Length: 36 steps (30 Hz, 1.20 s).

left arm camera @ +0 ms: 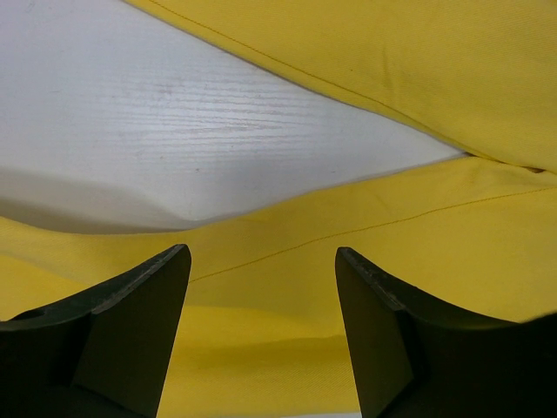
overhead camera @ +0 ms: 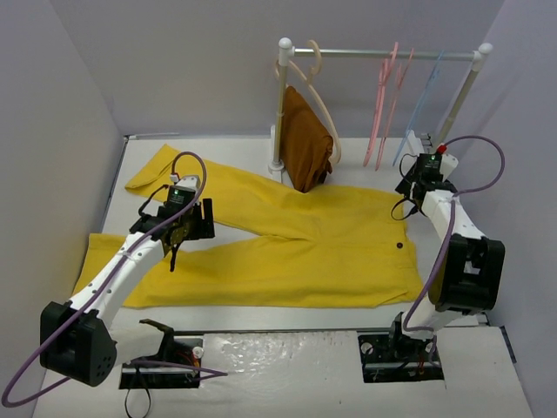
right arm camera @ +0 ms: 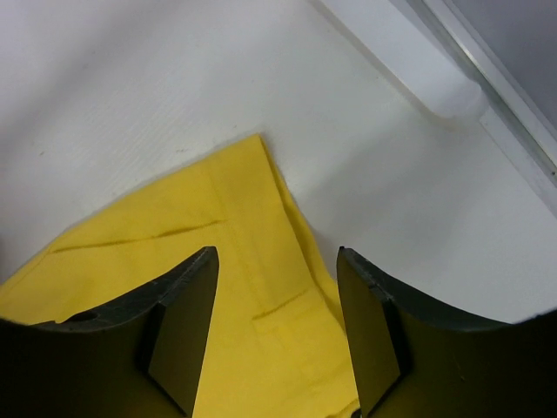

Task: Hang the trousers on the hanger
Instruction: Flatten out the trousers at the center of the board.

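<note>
The white table (overhead camera: 287, 353) carries everything, and most of it lies under the yellow trousers (overhead camera: 305, 248), spread flat with the waist toward the right arm and the two legs forking off to the left. At the back stands the clothes rail (overhead camera: 383, 54). A rust-brown cloth (overhead camera: 306, 144) hangs on a thick beige hanger (overhead camera: 320, 96) at its left end. Two thin pink hangers (overhead camera: 380, 104) and a light blue hanger (overhead camera: 422, 104) hang bare toward its right end, well apart from the trousers

The left gripper (overhead camera: 187, 228) hovers over the legs near where they fork. In its wrist view the jaws stand spread above the nearer leg, a wedge of bare table beyond, and nothing is caught between them (left arm camera: 261, 261). The right gripper (overhead camera: 416, 178) sits at the far right corner of the waist. Its wrist view shows the fingers apart with that yellow corner lying loose beneath them, not pinched (right arm camera: 277, 261)

Judging from this, the task is at an early stage: the trousers are laid out, but no pink hanger has left the rail and neither arm holds cloth. The next move looks to call for a firm pinch on the fabric, or for the right arm to reach back for a pink hanger, taking care to lift one of the close-hung pair without dragging the other
</note>
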Each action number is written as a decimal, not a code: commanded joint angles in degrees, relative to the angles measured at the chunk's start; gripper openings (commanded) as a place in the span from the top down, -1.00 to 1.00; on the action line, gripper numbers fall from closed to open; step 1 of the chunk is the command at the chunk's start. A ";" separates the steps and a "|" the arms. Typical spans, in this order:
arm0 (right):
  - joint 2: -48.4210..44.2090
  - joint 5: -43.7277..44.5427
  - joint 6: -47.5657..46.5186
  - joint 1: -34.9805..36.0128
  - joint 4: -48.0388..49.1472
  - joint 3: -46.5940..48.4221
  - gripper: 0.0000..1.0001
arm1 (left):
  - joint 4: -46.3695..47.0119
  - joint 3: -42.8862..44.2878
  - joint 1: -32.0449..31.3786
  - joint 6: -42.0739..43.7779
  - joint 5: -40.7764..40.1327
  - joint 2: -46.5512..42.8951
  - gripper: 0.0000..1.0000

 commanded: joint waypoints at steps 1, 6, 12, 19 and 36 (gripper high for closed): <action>-9.31 1.43 3.10 4.26 -1.91 -5.59 -0.09 | 2.09 1.89 0.29 0.16 -0.09 -2.11 -0.29; -13.90 -1.11 9.24 12.81 -4.19 -15.79 -0.15 | 2.22 1.61 0.29 -0.03 0.30 -2.35 -0.29; -15.98 -5.52 16.76 18.28 -2.92 -24.53 -0.46 | 2.48 1.20 0.29 -0.79 0.07 -2.98 -0.29; -11.83 -9.27 15.13 5.63 -2.95 -26.47 -0.79 | 0.72 -0.33 0.20 -3.51 0.36 -5.42 -0.29; -18.37 4.16 6.53 16.83 -7.30 -16.78 -0.97 | -6.54 -1.89 0.73 -6.69 -2.65 -12.20 -0.29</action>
